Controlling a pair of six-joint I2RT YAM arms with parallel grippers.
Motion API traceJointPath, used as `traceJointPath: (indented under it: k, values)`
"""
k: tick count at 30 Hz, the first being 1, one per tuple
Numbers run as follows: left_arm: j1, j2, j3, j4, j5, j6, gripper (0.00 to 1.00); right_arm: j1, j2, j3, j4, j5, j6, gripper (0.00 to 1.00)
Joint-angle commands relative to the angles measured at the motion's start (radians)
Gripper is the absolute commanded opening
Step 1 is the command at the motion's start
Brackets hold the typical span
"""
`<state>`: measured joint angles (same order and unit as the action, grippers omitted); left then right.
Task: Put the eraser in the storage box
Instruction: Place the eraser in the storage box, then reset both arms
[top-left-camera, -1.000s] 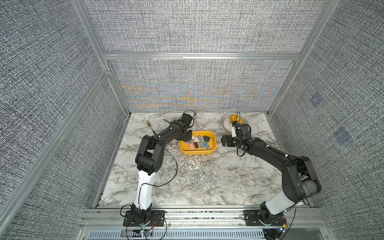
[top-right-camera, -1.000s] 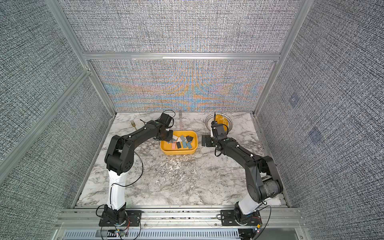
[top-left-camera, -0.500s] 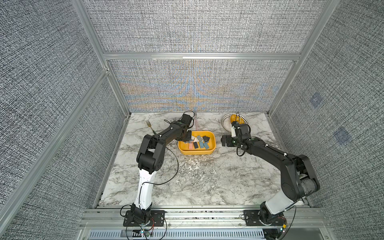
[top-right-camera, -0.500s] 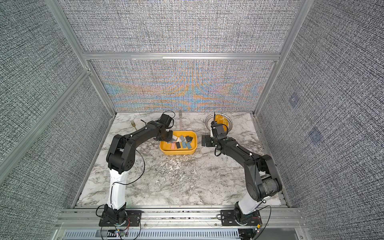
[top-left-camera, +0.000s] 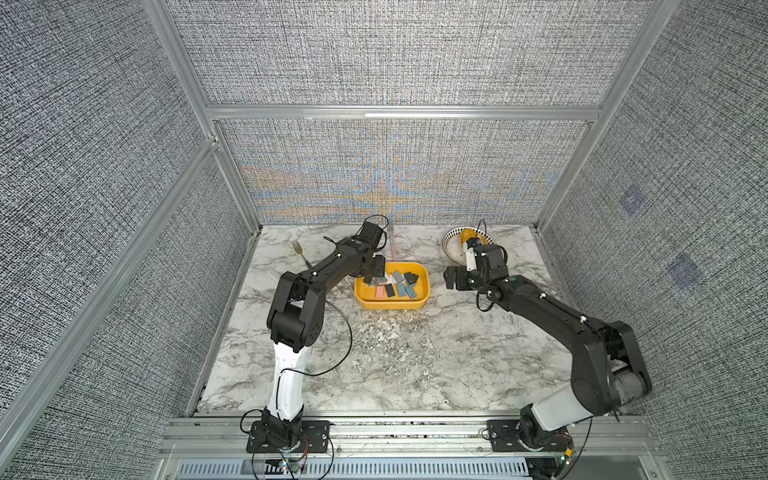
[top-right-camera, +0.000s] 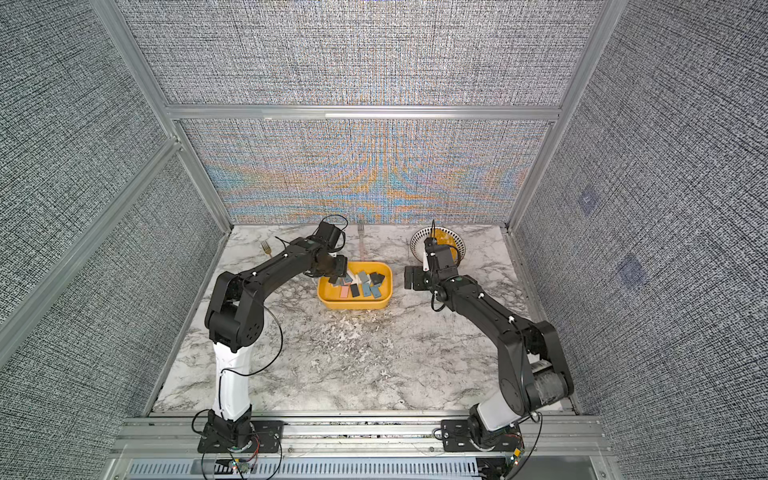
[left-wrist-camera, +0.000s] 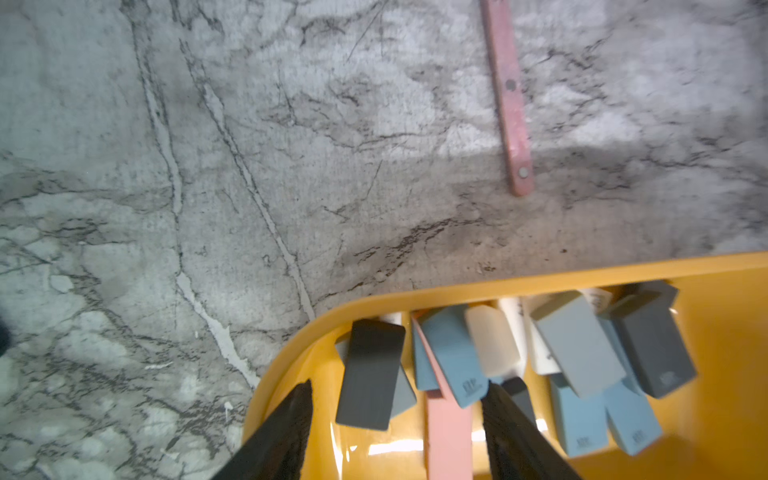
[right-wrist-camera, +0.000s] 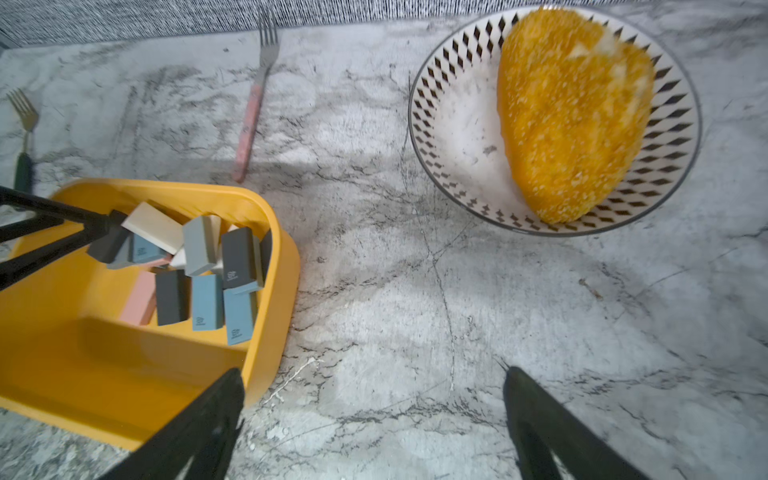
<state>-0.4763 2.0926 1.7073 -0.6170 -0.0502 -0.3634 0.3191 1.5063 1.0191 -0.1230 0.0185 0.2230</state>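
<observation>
— Where is the eraser (left-wrist-camera: 370, 374) found?

— Inside the box (left-wrist-camera: 540, 280), by one rounded corner. It is tilted and propped on a grey eraser (left-wrist-camera: 405, 399) beneath it.

— Is it gripped?

— No. The left gripper (left-wrist-camera: 397, 390) is seen over that corner with its jaws apart. The eraser is framed between the fingers (left-wrist-camera: 286, 428), but a gap is shown beside the nearer one and nothing is clamped.

— What else is kept in the box?

— Other erasers (left-wrist-camera: 577, 345) are heaped next to it: blue, grey, dark, white and pink, several overlapped or leant on one another. The rest of the yellow floor is left bare.

— And the right gripper (right-wrist-camera: 372, 376)?

— Its jaws are spread wide and nothing is held. It is poised above the table (right-wrist-camera: 415, 291), near the box's short side, between the box and the bowl (right-wrist-camera: 457, 124).

— What is seen further out?

— An orange lump (right-wrist-camera: 573, 116) is laid in the bowl, whose rim is patterned with dark diamonds. A pink fork (right-wrist-camera: 248, 133) is laid behind the box, apart from it. A green fork (right-wrist-camera: 23, 176) is laid further towards the left arm's side. Pale crumbs (top-left-camera: 386, 328) are scattered on the marble in front of the box.
</observation>
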Motion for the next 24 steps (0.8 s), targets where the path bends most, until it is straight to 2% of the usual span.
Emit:
traceJointPath:
  k: [1,6,9,12,15,19,22,24]
  values:
    - [-0.002,-0.067,-0.013,0.024,0.017,0.025,0.70,0.000,-0.050,-0.010,0.012,0.025,-0.034,0.98]
    - [-0.001,-0.188,-0.082,0.017,-0.012,0.042,0.71,-0.002,-0.097,-0.030,0.007,0.070,-0.060,0.98]
    - [0.000,-0.326,-0.191,0.085,-0.070,0.071,0.73,-0.029,-0.134,-0.082,0.041,0.128,-0.044,0.98]
    - [0.008,-0.476,-0.319,0.187,-0.152,0.139,0.77,-0.076,-0.202,-0.189,0.163,0.186,-0.037,0.98]
    - [0.044,-0.602,-0.485,0.340,-0.229,0.164,0.81,-0.116,-0.254,-0.292,0.290,0.257,-0.039,0.98]
    - [0.151,-0.726,-0.699,0.574,-0.209,0.141,0.83,-0.168,-0.245,-0.372,0.438,0.310,-0.016,0.98]
    - [0.169,-0.791,-0.898,0.866,-0.276,0.213,0.85,-0.179,-0.194,-0.419,0.545,0.389,-0.046,0.98]
    - [0.183,-0.810,-0.961,0.949,-0.310,0.249,0.86,-0.190,-0.168,-0.479,0.670,0.438,-0.070,0.98]
